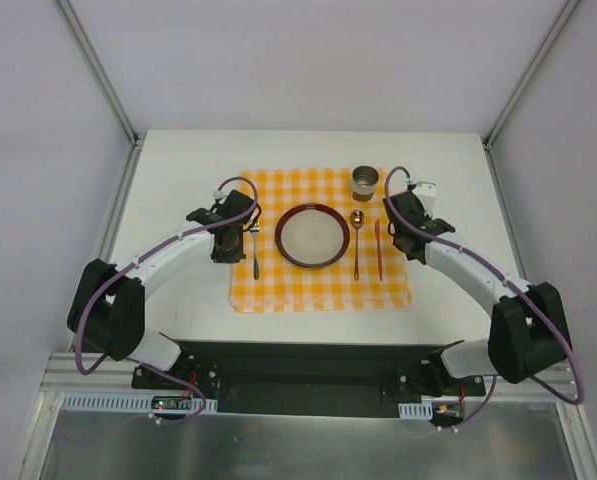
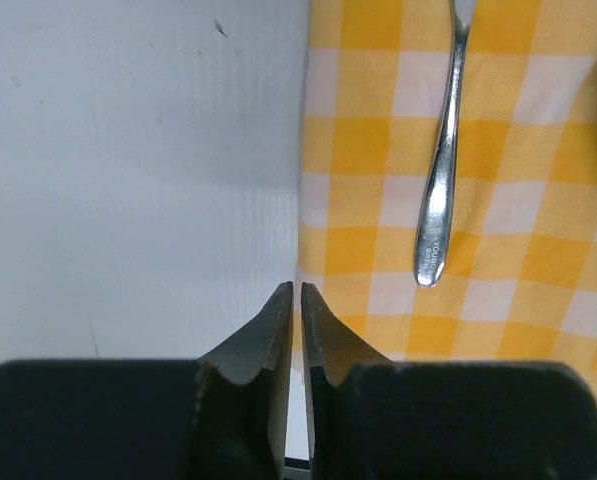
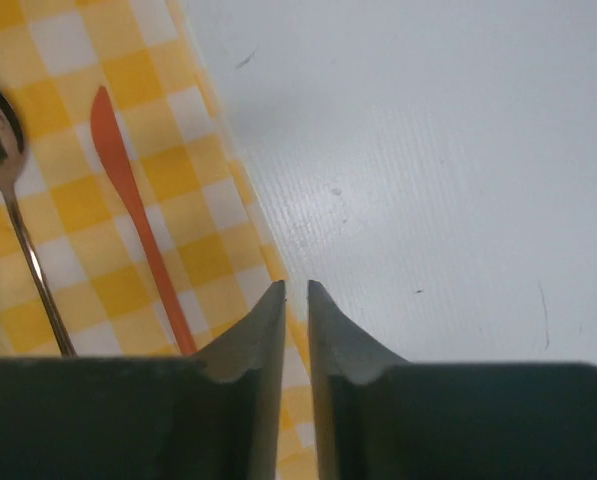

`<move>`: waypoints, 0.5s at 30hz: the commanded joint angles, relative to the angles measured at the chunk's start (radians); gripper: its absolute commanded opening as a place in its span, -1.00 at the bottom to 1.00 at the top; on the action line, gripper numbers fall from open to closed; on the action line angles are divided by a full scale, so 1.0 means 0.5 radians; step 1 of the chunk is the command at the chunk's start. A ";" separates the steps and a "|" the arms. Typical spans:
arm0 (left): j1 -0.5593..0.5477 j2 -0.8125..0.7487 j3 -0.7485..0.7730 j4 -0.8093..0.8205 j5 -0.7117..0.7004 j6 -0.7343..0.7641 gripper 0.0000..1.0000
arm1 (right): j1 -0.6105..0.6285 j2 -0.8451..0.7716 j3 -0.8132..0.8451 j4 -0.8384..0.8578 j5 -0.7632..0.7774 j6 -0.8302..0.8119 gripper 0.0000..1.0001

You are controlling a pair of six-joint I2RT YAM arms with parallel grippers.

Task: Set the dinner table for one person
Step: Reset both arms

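The white dinner table (image 1: 178, 180) carries an orange-and-white checkered mat (image 1: 318, 285). On the mat lie a dark-rimmed plate (image 1: 312, 236), a fork (image 1: 255, 250) to its left, and a spoon (image 1: 357, 240) and an orange knife (image 1: 379, 250) to its right. A metal cup (image 1: 365, 183) stands above the spoon. My left gripper (image 1: 228, 252) hovers over the mat's left edge, shut and empty (image 2: 297, 287), with the fork handle (image 2: 440, 200) just ahead. Over the mat's right edge my right gripper (image 1: 408, 245) has its jaws slightly parted, holding nothing (image 3: 296, 285), beside the knife (image 3: 133, 215) and spoon (image 3: 8, 190).
Bare white tabletop (image 2: 128, 180) lies left of the mat, and more of it (image 3: 428, 150) lies to the right. Grey enclosure walls with metal posts (image 1: 103, 75) stand around the table. Both arm bases sit at the near edge.
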 commanded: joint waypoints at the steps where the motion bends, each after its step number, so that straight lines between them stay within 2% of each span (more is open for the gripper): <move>1: 0.003 -0.146 0.086 -0.039 -0.189 0.057 -0.75 | -0.002 -0.306 -0.042 0.128 0.174 -0.086 -0.48; 2: 0.003 -0.186 0.095 -0.042 -0.208 0.060 -0.67 | -0.002 -0.337 -0.045 0.135 0.175 -0.123 -0.39; 3: 0.003 -0.208 0.098 -0.048 -0.220 0.063 -0.58 | 0.001 -0.365 -0.045 0.153 0.172 -0.141 -0.11; 4: 0.003 -0.226 0.101 -0.054 -0.233 0.069 -0.42 | -0.002 -0.392 -0.039 0.150 0.172 -0.154 -0.01; 6: 0.003 -0.297 0.108 -0.051 -0.236 0.066 -0.32 | -0.005 -0.454 -0.030 0.153 0.178 -0.188 0.23; 9: 0.003 -0.367 0.098 -0.048 -0.266 0.051 -0.04 | -0.002 -0.500 -0.008 0.132 0.184 -0.209 0.31; 15: 0.003 -0.417 0.062 -0.051 -0.312 0.048 0.21 | -0.002 -0.512 -0.039 0.119 0.178 -0.194 0.39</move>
